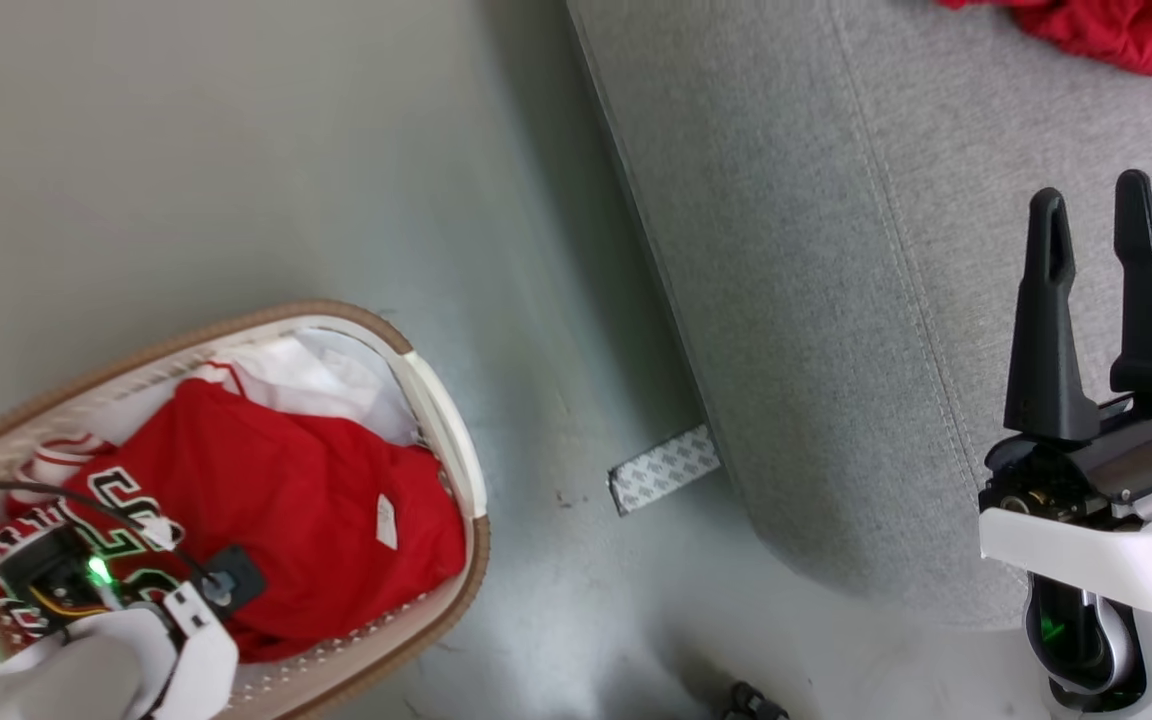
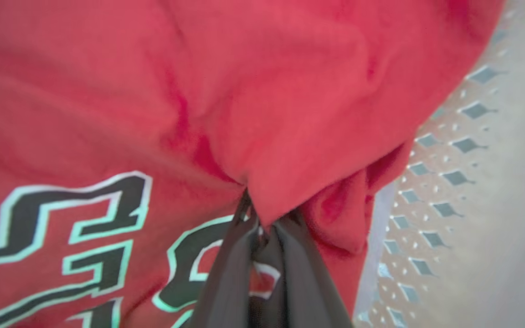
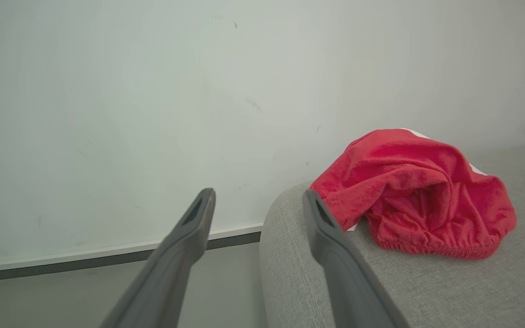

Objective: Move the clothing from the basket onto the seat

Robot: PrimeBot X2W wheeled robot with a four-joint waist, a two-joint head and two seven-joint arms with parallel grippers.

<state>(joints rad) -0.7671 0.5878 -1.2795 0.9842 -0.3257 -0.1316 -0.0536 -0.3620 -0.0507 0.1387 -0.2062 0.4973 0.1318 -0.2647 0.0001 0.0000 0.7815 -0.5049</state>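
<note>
The basket (image 1: 446, 430) stands on the floor at lower left, holding the clothing: a red jersey (image 1: 306, 500) with black-and-white lettering on top and a white cloth piece (image 1: 316, 380) at the far side. My left arm (image 1: 116, 640) reaches down into it. In the left wrist view my left gripper (image 2: 262, 228) is shut, with a fold of the red jersey (image 2: 290, 114) pinched between its fingers next to the basket's perforated wall (image 2: 440, 182). The grey seat (image 1: 816, 300) lies to the right with a red garment (image 1: 1116, 30) (image 3: 422, 191) on it. My right gripper (image 1: 1101, 230) (image 3: 258, 196) hovers open over the seat's front.
A patterned grey strip (image 1: 664, 468) lies on the floor beside the seat's corner. A small dark object (image 1: 751, 703) sits at the bottom edge. A pale wall with a baseboard (image 3: 107, 255) stands behind the seat. Bare floor (image 1: 556, 330) separates basket and seat.
</note>
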